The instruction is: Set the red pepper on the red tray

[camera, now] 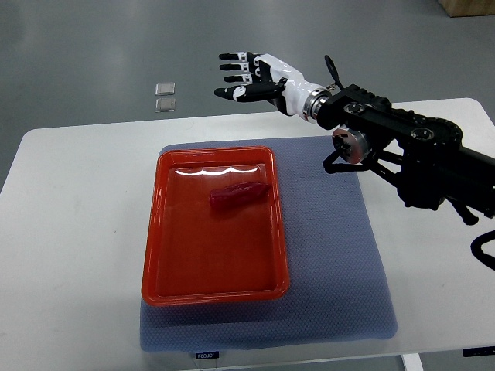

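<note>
Pepper (238,194) lies inside the red tray (216,290), in the tray's upper half, long axis running left to right and tilted slightly up at its right end. Judged from how things lie, you have the placing done already.

If you must regrip it, expect a light, smooth-skinned thing, likely a bit slippery and firm enough to take a gentle pinch; take it across the thick middle, not at the tapered ends.

Your right hand (249,78) hangs at the upper middle of the frame, beyond the far edge of the bench (69,232), fingers spread wide and holding nothing, well apart from the tray. Your left hand does not show.

Tray walls are raised, so anything coming in must clear the rim from above. The tray sits on a blue mat (332,255), with open mat to its right and bare bench to its left, giving you free room on both sides.
</note>
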Tool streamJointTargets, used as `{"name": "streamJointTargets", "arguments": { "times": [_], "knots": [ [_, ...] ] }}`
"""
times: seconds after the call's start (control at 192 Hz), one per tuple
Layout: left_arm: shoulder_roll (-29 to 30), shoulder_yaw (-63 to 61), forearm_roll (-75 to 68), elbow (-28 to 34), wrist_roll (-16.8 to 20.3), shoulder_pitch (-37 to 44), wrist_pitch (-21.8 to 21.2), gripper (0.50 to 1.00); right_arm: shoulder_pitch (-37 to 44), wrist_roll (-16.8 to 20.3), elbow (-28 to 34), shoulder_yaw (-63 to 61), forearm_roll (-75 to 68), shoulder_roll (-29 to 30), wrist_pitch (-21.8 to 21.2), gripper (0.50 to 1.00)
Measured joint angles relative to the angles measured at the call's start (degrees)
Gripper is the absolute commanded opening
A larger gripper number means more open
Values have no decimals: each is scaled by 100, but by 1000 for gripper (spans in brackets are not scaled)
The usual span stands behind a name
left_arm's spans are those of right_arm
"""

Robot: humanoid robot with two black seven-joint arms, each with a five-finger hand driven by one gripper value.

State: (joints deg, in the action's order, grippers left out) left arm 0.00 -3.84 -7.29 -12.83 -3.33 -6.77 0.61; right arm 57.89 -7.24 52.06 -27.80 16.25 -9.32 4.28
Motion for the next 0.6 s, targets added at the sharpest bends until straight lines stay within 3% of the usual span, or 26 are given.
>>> {"name": "streamJointTargets", "arguments": {
  "times": [0.296,0.598],
  "knots": [
    [0,4,0,-9,0,0,0,1000,-2053,-239,-76,-2573,-857,333,-836,913],
    [0,6,0,-12,-3,0,0,1000,-2368,-244,-287,-2945,-922,384,-1176,913]
  ]
}}
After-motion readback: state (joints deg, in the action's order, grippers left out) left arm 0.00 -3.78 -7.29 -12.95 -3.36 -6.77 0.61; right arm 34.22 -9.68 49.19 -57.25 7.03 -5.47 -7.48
